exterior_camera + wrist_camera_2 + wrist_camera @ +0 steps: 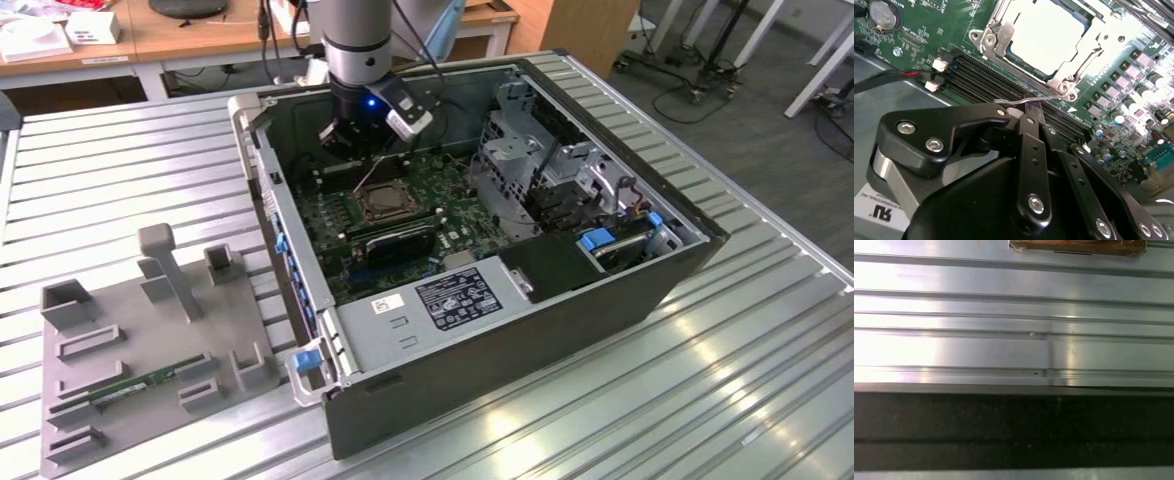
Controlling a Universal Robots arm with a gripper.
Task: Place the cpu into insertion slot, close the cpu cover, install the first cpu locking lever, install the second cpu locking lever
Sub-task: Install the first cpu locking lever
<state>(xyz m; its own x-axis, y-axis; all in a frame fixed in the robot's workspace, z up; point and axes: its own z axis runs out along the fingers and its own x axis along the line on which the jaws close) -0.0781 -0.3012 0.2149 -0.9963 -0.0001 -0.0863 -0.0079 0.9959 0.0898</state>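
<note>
Exterior view. The computer case (561, 320) lies on its side on a slatted metal table (747, 400), open side up, so the board can be reached from above. The arm comes straight down into the case. The gripper (358, 150) hangs low over the green motherboard (441, 180), just beside the insertion slot (378, 201) on its far side. A grey fixture tray (134, 330) sits apart from the case at the exterior view's left, with a memory stick (134, 384) lying in it.

Second wrist view. The cpu (1046, 35) is seated in the slot with its pale metal face up. The cpu cover (995, 34) is folded down flat over it and frames the chip through its window, so placing the chip and closing the cover look done. A thin wire locking lever (1011, 102) runs up from the near edge of the socket, above the black memory slots (979, 75). The gripper's fingers (1030, 125) are drawn together into one narrow tip. That tip meets the bent handle end of the wire, and a closed, slim tip suits working so thin a lever. I cannot tell whether the wire is nipped between the pads or only pressed by them. The lever still stands raised, slanting up from the socket to the fingertips. It is not hooked under its catch.

First wrist view. This camera faces outward across the table slats, with a dark band below them that I judge to be the case wall.
</note>
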